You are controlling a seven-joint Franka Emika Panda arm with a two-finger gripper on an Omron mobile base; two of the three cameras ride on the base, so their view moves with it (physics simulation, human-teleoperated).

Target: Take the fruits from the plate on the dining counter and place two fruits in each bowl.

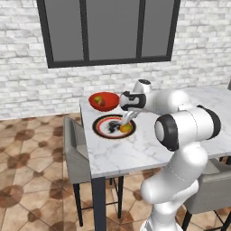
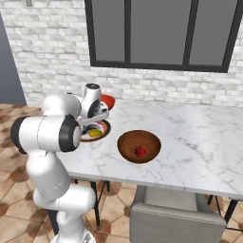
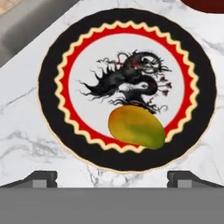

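Observation:
On the white marble dining counter (image 1: pixel 122 153) lies the black-rimmed plate (image 1: pixel 100 127) (image 3: pixel 52 87) with one orange-yellow fruit (image 1: pixel 126 128) (image 2: pixel 95 133) (image 3: pixel 136 127) on its near side. My gripper (image 1: pixel 127 119) (image 3: pixel 113 177) hovers open just above that fruit, with nothing between its fingers. The red bowl (image 1: pixel 103 102) (image 2: pixel 109 100) behind the plate holds a yellow-green fruit (image 1: pixel 99 100). In the brown wooden bowl (image 2: pixel 138 146), to the right of the plate, lies a red fruit (image 2: pixel 140 151).
Grey chairs stand at the counter's left side (image 1: pixel 74 151) and near edge (image 2: pixel 175 216) (image 1: pixel 210 185). A brick wall with a dark-framed window lies behind. Marble stretches bare to the right of the brown bowl (image 2: pixel 204 142).

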